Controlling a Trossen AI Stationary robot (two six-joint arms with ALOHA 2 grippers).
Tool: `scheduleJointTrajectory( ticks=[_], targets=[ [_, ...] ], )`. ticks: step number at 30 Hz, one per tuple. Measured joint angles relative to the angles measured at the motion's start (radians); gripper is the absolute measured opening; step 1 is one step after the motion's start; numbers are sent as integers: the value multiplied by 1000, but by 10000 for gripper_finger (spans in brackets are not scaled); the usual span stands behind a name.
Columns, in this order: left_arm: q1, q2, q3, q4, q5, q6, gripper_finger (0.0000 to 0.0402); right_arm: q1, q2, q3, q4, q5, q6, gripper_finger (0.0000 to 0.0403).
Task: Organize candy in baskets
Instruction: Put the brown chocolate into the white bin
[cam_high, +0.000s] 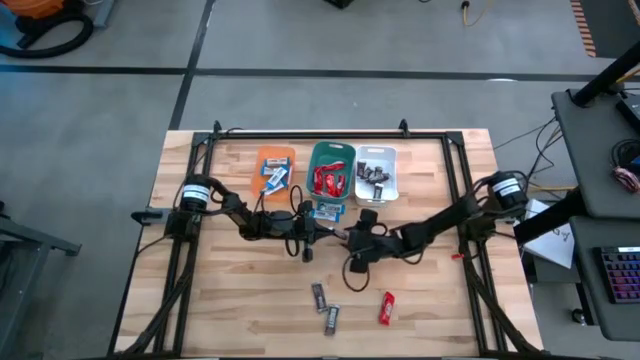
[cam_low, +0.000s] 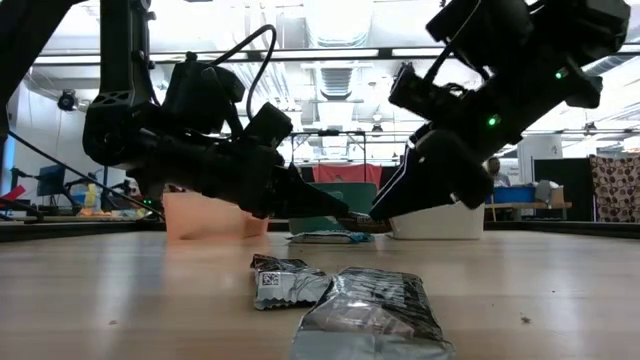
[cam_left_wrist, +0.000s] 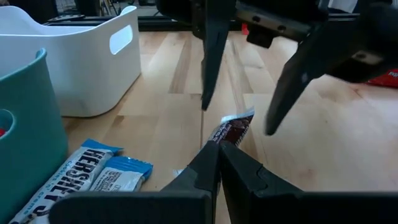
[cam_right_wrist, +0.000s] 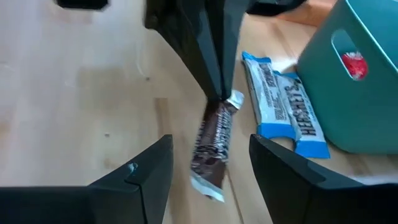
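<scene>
**A:** Status, front to back?

**B:** Front of table: two loose dark bars (cam_high: 318, 295) and one red bar (cam_high: 386, 308), unsorted, well apart from the baskets.
Mid-table: left gripper (cam_left_wrist: 219, 152) pressed shut, pinching one end of the held bar (cam_left_wrist: 235, 127), a dark wrapper. Right gripper (cam_right_wrist: 211, 142) spread wide, one finger on each side of that bar, touching nothing.
Just beside: two blue bars (cam_right_wrist: 283, 102) flat on the wood, next to the teal basket (cam_right_wrist: 373, 118).
Back row: orange basket (cam_high: 275, 155) holding blue bars, teal holding red, white basket (cam_high: 395, 175) holding dark.

**A:** Progress?

**B:** Judged mostly done. Sorted by colour so far. Left to place: six bars, namely the held one, two blue, two dark and one red. Likely destination for the held bar: white.

**A:** Limits of view?

**B:** Counts inside the baskets: too small to read from above. Held bar clear of the table or dragging: cannot tell. Low view: baskets largely blocked by both arms. Red bar absent from the low view.
</scene>
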Motion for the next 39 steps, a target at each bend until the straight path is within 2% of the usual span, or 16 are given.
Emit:
scheduleJointTrajectory(
  ticks=[4, 11, 19, 30, 39],
  targets=[
    [0, 0, 0, 0, 0, 0, 0, -17, 28, 19, -39, -5, 25, 186],
    [0, 0, 0, -3, 0, 1, 0, -48, 84, 31, -34, -79, 56, 162],
    [0, -1, 0, -5, 0, 2, 0, -52, 118, 34, -17, -82, 71, 128],
    [0, -12, -1, 10, 0, 2, 0, -53, 120, 33, -23, -127, 66, 17],
    [0, -157, -69, 10, 0, 40, 0, -54, 96, 30, -37, -145, 60, 9]
  ],
)
